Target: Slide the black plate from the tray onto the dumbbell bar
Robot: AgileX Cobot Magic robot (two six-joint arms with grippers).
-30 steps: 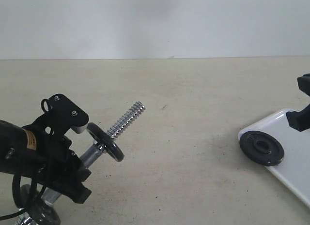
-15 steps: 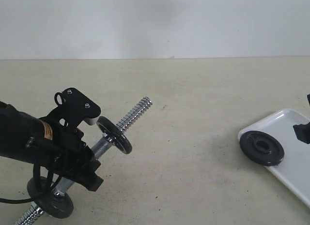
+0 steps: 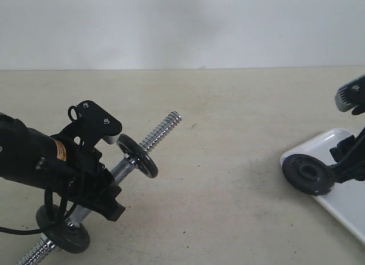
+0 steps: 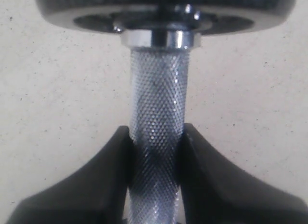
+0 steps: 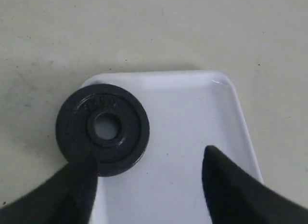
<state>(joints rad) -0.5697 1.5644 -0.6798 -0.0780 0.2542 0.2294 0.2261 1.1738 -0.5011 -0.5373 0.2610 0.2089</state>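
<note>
Exterior view: left gripper (image 3: pixel 114 182) clamped on the dumbbell bar (image 3: pixel 161 130) near the tabletop's (image 3: pixel 228 134) front left corner. Bar tilted, free threaded end raised toward the far edge. The tray (image 3: pixel 348 205) sits at the right edge, the black plate (image 3: pixel 308 174) flat on its corner. Right gripper (image 3: pixel 345 162) just beside the plate.

Left wrist view: both fingers (image 4: pixel 96 180) pressed against the knurled shaft.

Right wrist view: jaws spread. One fingertip (image 5: pixel 77 185) overlaps the plate's rim, the other stands apart over bare tray
</note>
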